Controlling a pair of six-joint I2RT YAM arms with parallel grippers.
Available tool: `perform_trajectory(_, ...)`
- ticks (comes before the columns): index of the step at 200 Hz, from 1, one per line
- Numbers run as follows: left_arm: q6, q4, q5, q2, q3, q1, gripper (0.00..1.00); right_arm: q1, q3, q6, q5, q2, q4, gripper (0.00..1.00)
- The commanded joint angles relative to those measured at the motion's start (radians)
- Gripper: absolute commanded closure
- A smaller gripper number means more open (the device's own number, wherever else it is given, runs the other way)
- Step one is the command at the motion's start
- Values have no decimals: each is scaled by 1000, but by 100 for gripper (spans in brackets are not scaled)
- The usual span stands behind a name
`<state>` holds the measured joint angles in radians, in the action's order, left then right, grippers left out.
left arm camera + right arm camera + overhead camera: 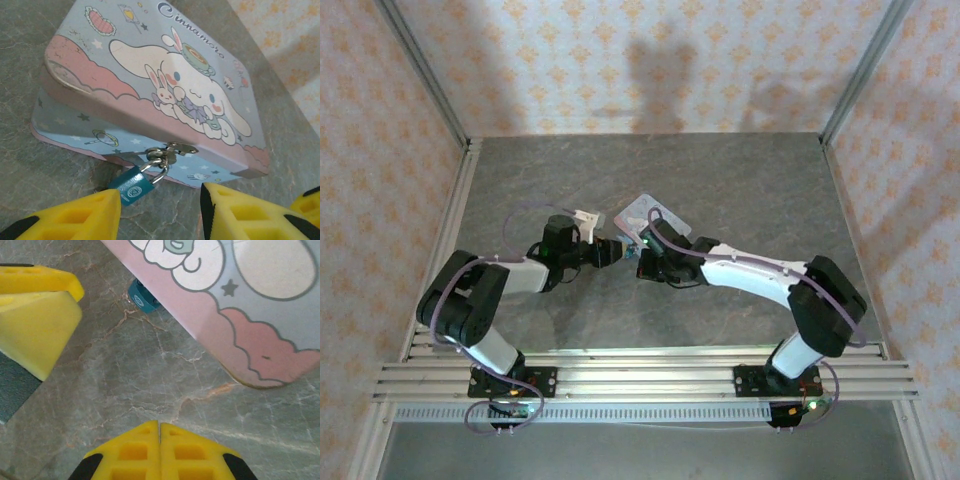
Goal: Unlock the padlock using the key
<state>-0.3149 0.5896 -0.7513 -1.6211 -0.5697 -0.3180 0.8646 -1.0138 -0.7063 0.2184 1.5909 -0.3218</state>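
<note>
Left gripper (160,199): released; its yellow fingers stand apart with nothing clamped between them. One fingertip (112,201) is just beside the padlock's lower corner, and I cannot tell whether it touches.
Right gripper (159,426): clenched, fingers pressed flat together with nothing seen between them, low over the bare table (150,370) just near of the tin.
Padlock (132,186): hangs from the hasp (172,150) on the tin's (150,75) front wall, its shackle threaded through the hasp loop and its body tilted down toward the table.
Key: whereabouts cannot be told.
Done so far: little, by my judgement; the shackle looks seated, so the lock reads as still locked.
Left to do: seat the key in the padlock, turn it, free the shackle.
Left arm pose: elbow folded at the near left, forearm reaching right, wrist low and aimed at the tin's front.
Right arm pose: stretched from the near right toward the centre, wrist down beside the left gripper.
</note>
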Motion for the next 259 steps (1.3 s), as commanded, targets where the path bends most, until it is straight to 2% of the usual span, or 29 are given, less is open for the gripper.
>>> perform_trajectory(1,43,-40,-22,-53,-64,8,54,4,-6,-28,-85,54,41,96)
perform_trajectory(37,20,15,-73,-138,-97,-5,57,-27,12,-4,-98,80,54,97)
perform_trajectory(110,-21,85,-75,-191,-88,-74,61,-112,88,31,-68,43,80,99)
perform_trajectory(170,-13,32,-40,-174,-100,-72,61,-95,187,-33,-54,-1,293,94)
perform_trajectory(203,-50,75,-43,-190,-93,-50,62,-27,161,-48,-134,39,352,91)
perform_trajectory(222,-79,109,-34,-184,-67,-26,62,-4,131,-54,-196,81,361,84)
perform_trajectory(259,-96,51,53,-102,0,19,62,34,-9,-48,-378,161,197,68)
